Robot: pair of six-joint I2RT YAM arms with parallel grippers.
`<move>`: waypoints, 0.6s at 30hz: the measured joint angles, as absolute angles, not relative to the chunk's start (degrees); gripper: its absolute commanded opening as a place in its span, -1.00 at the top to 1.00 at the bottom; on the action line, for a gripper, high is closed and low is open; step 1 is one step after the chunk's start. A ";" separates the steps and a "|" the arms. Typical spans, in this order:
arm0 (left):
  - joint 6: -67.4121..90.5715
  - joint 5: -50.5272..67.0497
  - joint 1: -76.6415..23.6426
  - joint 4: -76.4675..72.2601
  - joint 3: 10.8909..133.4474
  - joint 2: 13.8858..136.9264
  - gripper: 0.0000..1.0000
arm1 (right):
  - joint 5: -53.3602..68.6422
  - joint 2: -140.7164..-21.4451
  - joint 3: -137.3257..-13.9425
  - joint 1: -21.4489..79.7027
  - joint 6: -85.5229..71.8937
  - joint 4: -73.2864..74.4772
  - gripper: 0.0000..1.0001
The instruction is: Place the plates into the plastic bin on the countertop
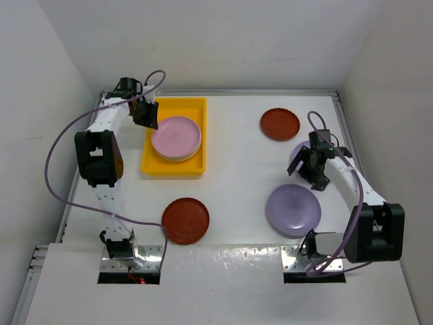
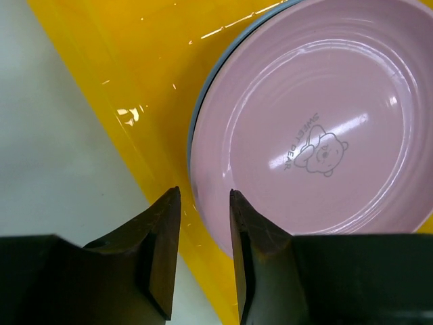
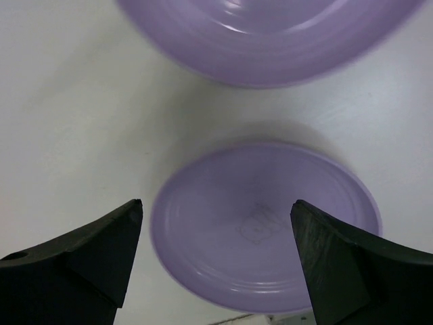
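At 3 o'clock on the worktop (image 1: pixel 237 169), a lavender plate (image 3: pixel 264 227) lies under the right hand (image 3: pixel 216 203), which gapes wide and empty. A finger could skid off the low rim and shove it into the second lavender plate (image 1: pixel 292 210) at 5 o'clock. It lies flat, round, with no long axis. The yellow bin (image 1: pixel 172 167) at 10 o'clock runs 12 to 6, pink plate (image 1: pixel 176 137) topmost; the left hand (image 2: pixel 203 203) over its 9 o'clock wall is barely parted, empty

Far left, plate stack (image 1: pixel 176 138) in bin (image 1: pixel 150 166); other plates (image 1: pixel 293 210) across countertop (image 1: pixel 237 169).
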State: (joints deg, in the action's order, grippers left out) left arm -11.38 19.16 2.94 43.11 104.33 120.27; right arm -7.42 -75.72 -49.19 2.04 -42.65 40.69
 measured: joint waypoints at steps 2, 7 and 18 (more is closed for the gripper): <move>-11.46 18.96 2.94 43.09 104.33 120.27 0.22 | -8.21 -74.96 -47.57 -0.54 -43.81 42.13 -0.83; -11.62 18.50 2.94 43.07 104.33 120.27 0.17 | -10.15 -74.28 -43.27 -7.86 -45.84 44.21 -0.85; -11.60 18.24 2.94 43.07 104.40 119.98 0.15 | -10.96 -77.41 -36.60 -13.26 -45.82 40.93 -0.42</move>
